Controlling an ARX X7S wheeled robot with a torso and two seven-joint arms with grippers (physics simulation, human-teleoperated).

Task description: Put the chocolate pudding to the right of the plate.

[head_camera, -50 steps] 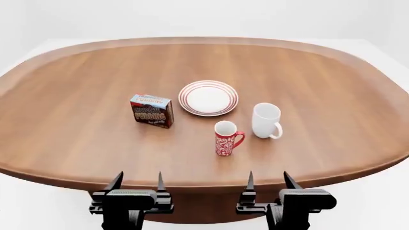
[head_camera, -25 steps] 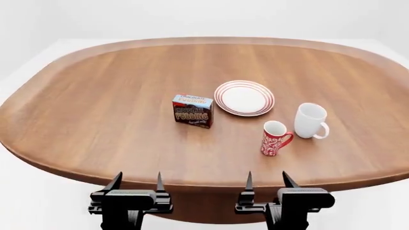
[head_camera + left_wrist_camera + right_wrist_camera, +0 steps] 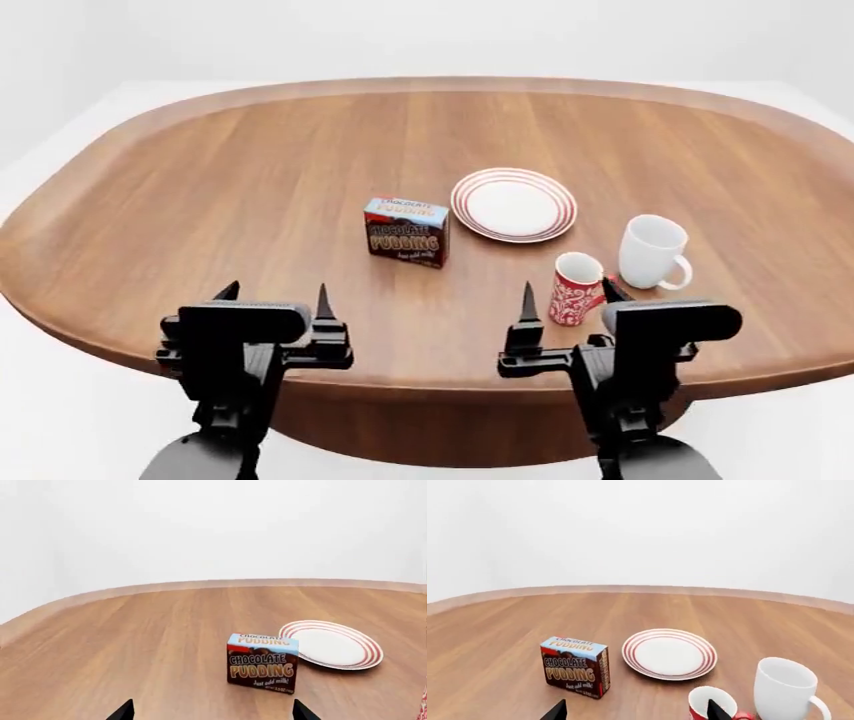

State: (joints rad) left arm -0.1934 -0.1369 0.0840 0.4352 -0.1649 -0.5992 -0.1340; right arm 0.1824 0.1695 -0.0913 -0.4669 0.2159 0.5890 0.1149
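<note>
Your right gripper [image 3: 566, 297] partly hides red patterned mug [image 3: 577, 288]; both wrist views show only fingertips. Brown-red chocolate pudding carton with light-blue top [image 3: 407, 232] stands upright just left of red-ringed white plate [image 3: 514, 205], apart, lettered face toward you, long axis left-right. Your left gripper [image 3: 274, 293] and right one both spread, empty

Head view high above table [image 3: 200, 200], wrist views low, all facing plate [image 3: 514, 204]

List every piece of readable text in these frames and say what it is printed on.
"CHOCOLATE PUDDING" on the front face of the chocolate pudding.
"CHOCOLATE PUDDING" again on its light blue top; the upper word is small.
"Just add milk!" low on the front face, barely legible.
A smaller line below that is too blurred to read.
The red mug carries a white pattern, no words. The plate and white mug have no text.
</note>
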